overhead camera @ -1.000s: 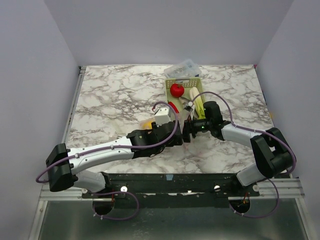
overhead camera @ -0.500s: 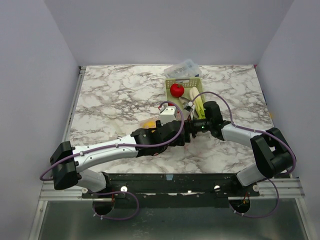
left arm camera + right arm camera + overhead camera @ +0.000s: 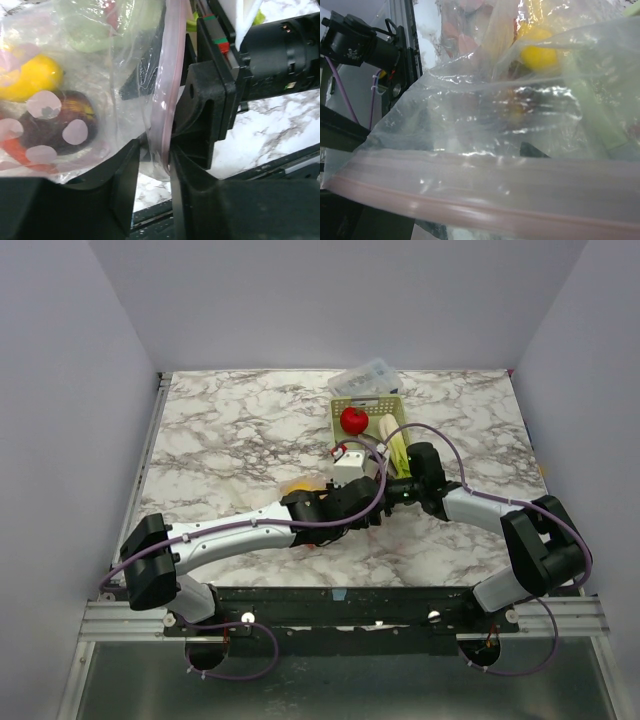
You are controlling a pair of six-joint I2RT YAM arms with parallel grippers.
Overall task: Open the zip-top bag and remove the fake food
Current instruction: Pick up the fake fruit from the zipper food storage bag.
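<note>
The zip-top bag (image 3: 125, 60) hangs between my two grippers, clear and crinkly. Its pinkish zip strip (image 3: 169, 90) runs down between the jaws of my left gripper (image 3: 155, 150). Those jaws stand narrow but open: the strip lies against the right finger and a gap shows beside the left one. Inside the bag are a yellow lemon (image 3: 32, 75), a dark purple beet (image 3: 55, 120) and something orange. The bag (image 3: 485, 115) and its strip (image 3: 470, 200) fill the right wrist view and hide that gripper's fingers. From above, my left gripper (image 3: 368, 512) and right gripper (image 3: 390, 492) meet at mid-table.
A pale green basket (image 3: 345, 405) behind the grippers holds a red round fruit (image 3: 353, 420) and a pale leek (image 3: 392, 445). A clear rigid box (image 3: 365, 375) stands at the back edge. The table's black front rail runs below the bag.
My left arm has moved slightly to the right, beside the right gripper, and its jaws have narrowed around the zip strip. The right arm has stayed put.
</note>
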